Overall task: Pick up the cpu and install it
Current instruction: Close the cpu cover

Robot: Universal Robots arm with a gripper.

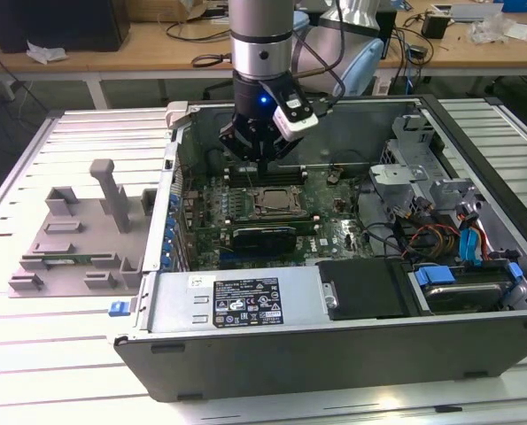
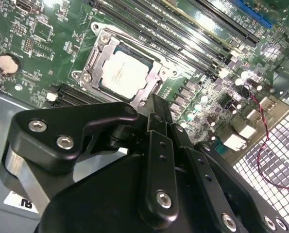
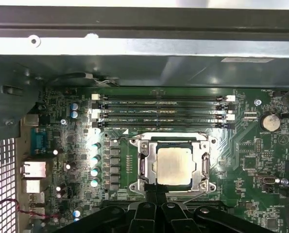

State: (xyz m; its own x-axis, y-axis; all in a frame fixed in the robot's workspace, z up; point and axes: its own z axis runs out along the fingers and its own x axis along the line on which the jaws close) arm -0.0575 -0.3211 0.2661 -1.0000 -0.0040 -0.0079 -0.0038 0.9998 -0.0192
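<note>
Where the exterior view begins, at the near edge of the pale slatted tabletop, an open computer case lies on its side with its grey near wall facing the camera. To the left of it on the tabletop sits a grey moulded holder.

Farther in, on the case floor, is the green motherboard. Near its middle is the socket frame, a metal surround. The cpu lies flat inside that frame, silver top upward. It is square, so it has no long axis, and its edges run parallel to the frame.

The gripper hangs from the single arm just above this spot, pointing straight down. Its jaws are clenched together with nothing between them, and they do not touch the cpu. In the first wrist view the tips meet at the edge of the socket frame, just beside the chip. In the exterior view the gripper sits over the far side of the socket, so the cpu lies below it and slightly nearer. The tips stand several centimetres above the board.

Beyond the socket run four dark memory slots, then the far wall of the case.
</note>
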